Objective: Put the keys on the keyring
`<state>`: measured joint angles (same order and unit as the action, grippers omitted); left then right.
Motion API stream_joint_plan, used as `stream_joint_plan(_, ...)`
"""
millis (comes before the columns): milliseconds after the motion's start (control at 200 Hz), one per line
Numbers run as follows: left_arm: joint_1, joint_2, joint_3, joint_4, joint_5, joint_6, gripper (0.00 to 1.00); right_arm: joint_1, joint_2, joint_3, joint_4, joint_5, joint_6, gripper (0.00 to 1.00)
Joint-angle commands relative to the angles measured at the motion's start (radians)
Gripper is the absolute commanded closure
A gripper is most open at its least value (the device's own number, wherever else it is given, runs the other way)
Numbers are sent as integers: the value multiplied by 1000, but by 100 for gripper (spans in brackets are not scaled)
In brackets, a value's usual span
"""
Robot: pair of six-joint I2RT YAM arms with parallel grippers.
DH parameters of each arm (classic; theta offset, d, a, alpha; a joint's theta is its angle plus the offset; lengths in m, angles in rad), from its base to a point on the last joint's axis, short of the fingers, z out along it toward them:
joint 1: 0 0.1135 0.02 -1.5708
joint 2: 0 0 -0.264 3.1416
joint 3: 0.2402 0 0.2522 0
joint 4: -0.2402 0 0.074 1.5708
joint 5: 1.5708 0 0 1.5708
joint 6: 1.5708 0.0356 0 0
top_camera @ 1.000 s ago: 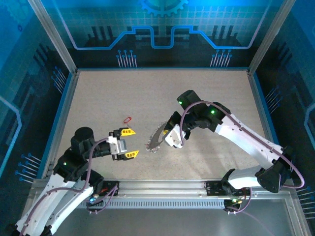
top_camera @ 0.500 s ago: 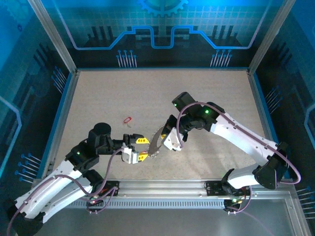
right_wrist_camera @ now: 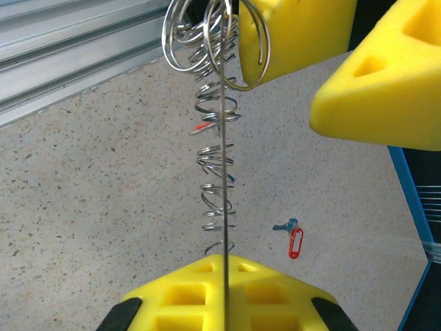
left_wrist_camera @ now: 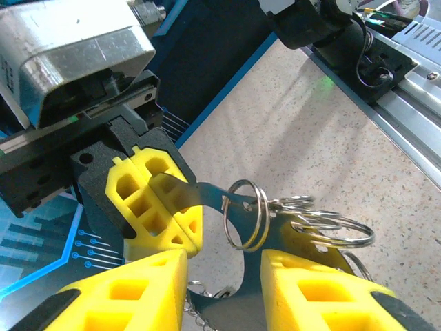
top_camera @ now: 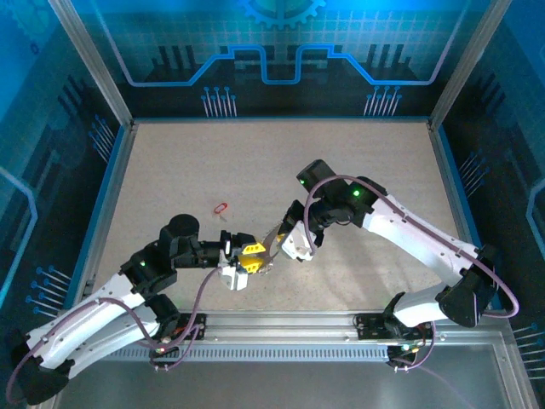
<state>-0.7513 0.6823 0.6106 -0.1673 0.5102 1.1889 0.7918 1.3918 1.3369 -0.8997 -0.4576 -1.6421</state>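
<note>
Right pincer (right_wrist_camera: 225, 267) clamps the keyring (left_wrist_camera: 207, 198) — left pincer (left_wrist_camera: 224, 267) parted around it, perhaps touching.

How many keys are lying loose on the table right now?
1: a red-tagged key on the table, beyond and left of the left end effector. More may be hidden beneath the keyring.

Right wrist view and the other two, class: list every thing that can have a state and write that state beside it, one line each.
right gripper: shut, clamping one end of the keyring's thin strip.
left gripper: open, jaws apart near the strip's free end.
keyring: gripped at one end, split rings strung along it.
red-tagged key: lying loose on the table, on no ring.
</note>
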Motion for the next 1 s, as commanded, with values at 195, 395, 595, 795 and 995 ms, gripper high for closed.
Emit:
stream_joint_plan(195, -16, 0, -12, 43, 16, 30, 64, 1, 15, 45, -3, -59, 39, 100)
stream_joint_plan(395, -16, 6, -8, 13, 30, 41, 64, -6, 13, 51, -8, -74, 54, 100)
stream_joint_plan(595, -19, 14, 8, -18, 33, 59, 69, -5, 18, 53, -16, -78, 54, 100)
stream_joint_plan(795, -20, 14, 15, -23, 35, 66, 76, -6, 23, 54, -18, -77, 55, 100)
stream_joint_plan(995, -22, 16, 12, -17, 40, 68, 75, -7, 26, 54, -19, -79, 61, 100)
